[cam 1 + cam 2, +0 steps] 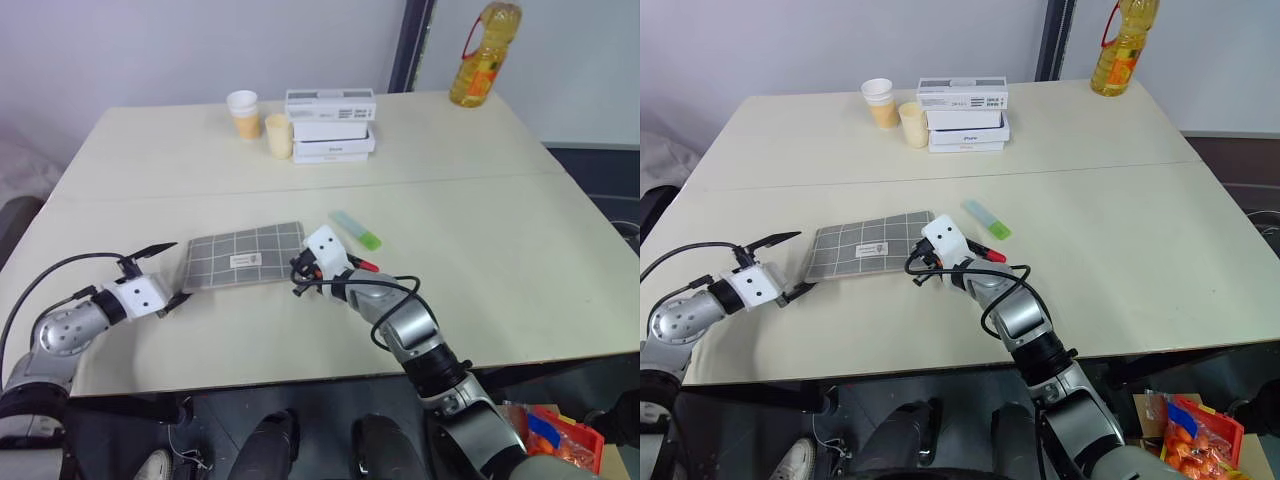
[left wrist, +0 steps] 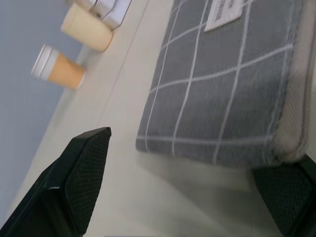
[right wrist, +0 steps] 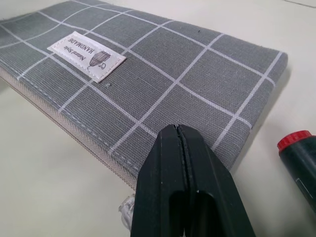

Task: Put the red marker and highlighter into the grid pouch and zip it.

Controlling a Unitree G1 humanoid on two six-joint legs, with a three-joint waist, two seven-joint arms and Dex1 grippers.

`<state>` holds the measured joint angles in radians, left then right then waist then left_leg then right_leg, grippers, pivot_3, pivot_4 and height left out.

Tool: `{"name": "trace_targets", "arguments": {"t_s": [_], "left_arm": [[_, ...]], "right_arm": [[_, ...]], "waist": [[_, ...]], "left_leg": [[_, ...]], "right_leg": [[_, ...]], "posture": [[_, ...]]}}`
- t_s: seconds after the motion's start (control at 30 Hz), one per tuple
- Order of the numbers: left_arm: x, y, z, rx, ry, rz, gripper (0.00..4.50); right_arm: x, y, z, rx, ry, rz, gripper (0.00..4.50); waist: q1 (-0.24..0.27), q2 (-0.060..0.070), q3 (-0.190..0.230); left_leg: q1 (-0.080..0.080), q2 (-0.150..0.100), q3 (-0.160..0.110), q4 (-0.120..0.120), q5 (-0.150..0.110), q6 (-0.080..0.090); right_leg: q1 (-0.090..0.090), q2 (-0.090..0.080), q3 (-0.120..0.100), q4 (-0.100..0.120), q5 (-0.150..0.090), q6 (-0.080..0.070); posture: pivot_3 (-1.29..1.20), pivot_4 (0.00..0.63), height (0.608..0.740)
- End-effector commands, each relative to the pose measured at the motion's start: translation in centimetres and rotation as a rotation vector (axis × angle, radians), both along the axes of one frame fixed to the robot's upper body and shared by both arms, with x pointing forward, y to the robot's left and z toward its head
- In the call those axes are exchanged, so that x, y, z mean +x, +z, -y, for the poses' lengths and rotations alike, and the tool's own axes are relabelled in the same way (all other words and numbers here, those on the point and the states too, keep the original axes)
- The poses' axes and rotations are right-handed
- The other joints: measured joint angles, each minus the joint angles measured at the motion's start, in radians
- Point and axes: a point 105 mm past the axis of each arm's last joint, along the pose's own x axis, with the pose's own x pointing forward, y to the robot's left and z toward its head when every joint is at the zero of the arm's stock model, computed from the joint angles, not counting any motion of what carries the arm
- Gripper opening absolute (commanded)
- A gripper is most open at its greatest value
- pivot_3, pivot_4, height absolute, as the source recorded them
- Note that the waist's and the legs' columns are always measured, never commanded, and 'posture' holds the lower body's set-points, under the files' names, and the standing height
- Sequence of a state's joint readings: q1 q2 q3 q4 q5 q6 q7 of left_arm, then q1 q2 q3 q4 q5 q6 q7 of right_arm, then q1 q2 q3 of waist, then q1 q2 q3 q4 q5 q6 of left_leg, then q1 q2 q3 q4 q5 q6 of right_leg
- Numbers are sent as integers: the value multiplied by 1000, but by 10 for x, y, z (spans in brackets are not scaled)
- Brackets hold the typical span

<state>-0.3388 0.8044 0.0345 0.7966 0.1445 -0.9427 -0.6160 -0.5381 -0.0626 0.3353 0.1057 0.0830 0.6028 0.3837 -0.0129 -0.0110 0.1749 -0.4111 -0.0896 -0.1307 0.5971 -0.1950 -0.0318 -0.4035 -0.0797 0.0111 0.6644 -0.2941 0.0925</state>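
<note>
The grid pouch [image 1: 245, 257] lies with its left end raised off the table, label up, with its zipper edge toward me. My left gripper [image 1: 165, 276] stands open at the pouch's left end, one finger [image 2: 74, 182] on either side of that end [image 2: 222, 89]. My right gripper [image 3: 176, 133] is shut and rests over the pouch's right corner [image 3: 148, 84], with a pale zipper pull [image 3: 126, 210] just beside its fingers. Right next to that hand lies the red marker [image 3: 298, 158], on the table [image 1: 364, 266]. The highlighter [image 1: 356, 230] lies a little farther back and to the right.
Two paper cups [image 1: 243, 110] and a stack of white boxes [image 1: 331, 125] stand at the table's far side. A yellow oil bottle [image 1: 485, 55] stands at the far right corner. The table's front edge [image 1: 300, 375] runs just below both hands.
</note>
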Motion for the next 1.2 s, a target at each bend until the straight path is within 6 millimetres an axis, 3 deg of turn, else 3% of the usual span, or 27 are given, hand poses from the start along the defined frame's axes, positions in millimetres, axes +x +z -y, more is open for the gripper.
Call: {"name": "trace_targets", "arguments": {"t_s": [0.03,0.07,0.17,0.4,0.43,0.6,0.67,0.77,0.93,1.0,1.2], "left_arm": [[1,-5,10,14,-65,-8,4500],[2,-4,14,17,-81,-2,4500],[4,-3,20,9,-115,11,3762],[5,-2,17,-16,-105,20,162],[5,-2,17,-22,-99,23,25],[2,2,7,-114,-29,23,25],[2,10,-6,-238,67,44,25],[-5,16,-16,-353,151,53,0],[-18,22,-8,-467,221,62,0],[-20,25,6,-529,239,79,0],[-18,26,39,-612,236,63,0]], "right_arm": [[1,1,3,-7,-15,7,18],[1,1,3,-8,-15,7,18],[1,1,3,-17,-11,12,0],[2,2,4,-18,-12,19,0],[2,3,4,-16,-12,21,0],[3,37,5,58,23,138,0],[-3,56,6,115,85,178,0],[-9,73,14,151,129,207,878],[-12,89,26,190,147,217,3435],[-12,91,31,173,152,226,4478],[-4,85,35,99,118,230,4478]], "waist": [[0,0,0],[0,0,0],[-2,0,0],[-6,0,0],[-6,0,0],[-9,0,0],[-16,0,0],[-29,0,0],[-31,0,0],[-29,0,0],[-23,0,0]], "left_leg": [[0,0,0,0,0,0],[0,0,0,0,0,0],[0,0,0,0,0,0],[0,0,0,0,0,0],[1,0,0,0,0,0],[1,0,0,0,0,0],[1,1,0,0,0,0],[0,1,0,-1,0,0],[0,1,0,-1,0,0],[0,1,0,-1,0,0],[0,1,0,0,0,0]], "right_leg": [[0,0,0,0,0,0],[0,0,0,0,0,0],[0,0,0,0,0,0],[0,1,0,1,0,0],[0,1,0,1,0,0],[0,1,1,1,0,0],[0,1,2,1,0,0],[0,1,2,1,0,0],[1,1,3,1,0,0],[2,1,3,1,0,0],[3,1,3,1,0,0]], "posture": [[0,150,740],[0,150,740],[0,150,740],[0,150,740],[0,150,740],[0,150,740],[0,150,740],[0,150,740],[0,150,740],[0,150,740],[0,150,740]]}}
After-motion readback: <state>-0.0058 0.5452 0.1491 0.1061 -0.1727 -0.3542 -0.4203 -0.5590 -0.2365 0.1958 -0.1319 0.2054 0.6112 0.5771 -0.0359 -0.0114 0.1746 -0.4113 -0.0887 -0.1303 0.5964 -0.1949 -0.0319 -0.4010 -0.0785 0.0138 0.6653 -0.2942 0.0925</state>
